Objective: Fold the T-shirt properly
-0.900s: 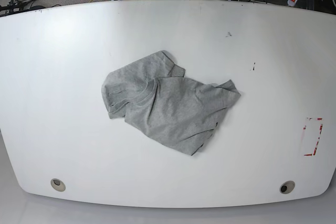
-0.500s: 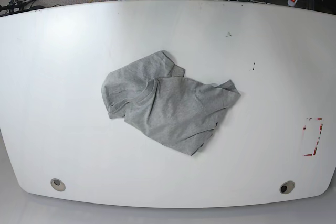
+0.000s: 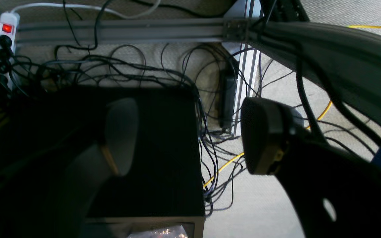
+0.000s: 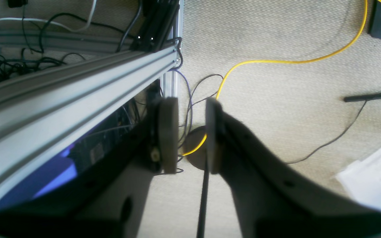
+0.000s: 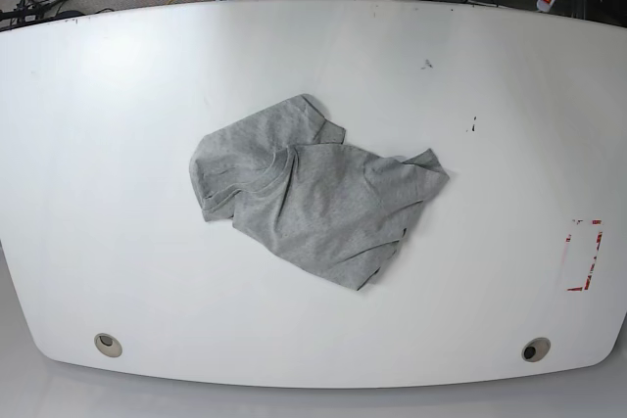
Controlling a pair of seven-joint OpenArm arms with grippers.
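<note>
The light grey T-shirt (image 5: 313,193) lies crumpled in the middle of the white table (image 5: 509,66), with one sleeve toward the right; no lettering shows. Neither gripper is near it. Both arms are behind the table's far edge, and only small parts of them show at the top of the base view. In the left wrist view my left gripper (image 3: 189,132) is open wide and empty, above floor cables and a black box (image 3: 150,148). In the right wrist view my right gripper (image 4: 192,132) has a narrow gap between its pads and is empty, above carpet.
On the table are a red tape mark (image 5: 584,255) at the right, two cable holes (image 5: 108,345) (image 5: 535,349) near the front and small dark specks (image 5: 474,124). Behind it are an aluminium rail (image 4: 61,99), a yellow cable (image 4: 276,62), a power strip (image 3: 3,49) and a plastic bin (image 4: 375,172).
The T-shirt has not moved. The arm parts at the table's far edge have shifted slightly.
</note>
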